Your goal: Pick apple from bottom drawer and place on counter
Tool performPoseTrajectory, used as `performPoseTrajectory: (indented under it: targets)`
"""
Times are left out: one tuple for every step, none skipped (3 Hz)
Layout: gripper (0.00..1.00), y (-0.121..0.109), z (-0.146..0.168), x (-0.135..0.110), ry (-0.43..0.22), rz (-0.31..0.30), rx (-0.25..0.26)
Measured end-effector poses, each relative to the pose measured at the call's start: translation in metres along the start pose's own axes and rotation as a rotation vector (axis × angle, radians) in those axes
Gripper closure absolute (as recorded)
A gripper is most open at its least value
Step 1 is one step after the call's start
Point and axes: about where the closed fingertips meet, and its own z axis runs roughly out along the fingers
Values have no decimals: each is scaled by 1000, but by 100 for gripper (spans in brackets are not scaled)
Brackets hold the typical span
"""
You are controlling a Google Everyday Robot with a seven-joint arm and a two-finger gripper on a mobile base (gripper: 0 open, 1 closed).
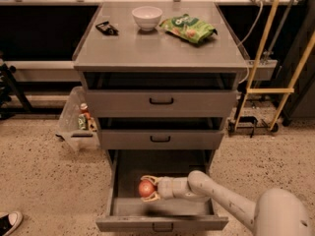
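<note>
The bottom drawer [162,221] is pulled open at the foot of the grey cabinet. The red-orange apple [146,189] is inside it, left of centre and a little above the drawer floor. My gripper [149,189] reaches in from the right on its pale arm, with one finger above and one below the apple, shut on it. The counter [157,48] is the flat grey top of the cabinet, far above the gripper.
On the counter stand a white bowl [147,17], a green snack bag [189,28] and a small black object [106,28]. The two upper drawers [161,102] stick out slightly above the open one. A clear bin [77,120] of bottles stands left of the cabinet, a yellow frame [268,90] to the right.
</note>
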Motion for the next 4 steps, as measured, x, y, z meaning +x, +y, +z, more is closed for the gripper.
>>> performPoseTrajectory:
  targets:
    - [100,-10,-40,-42,-38,-154,-11]
    - [100,-27,-79,-83,-58,-280,-9]
    - [100,-50,-117,-121,-62,-416,-31]
    - [100,-51,-117,-123,-75,-417,-27]
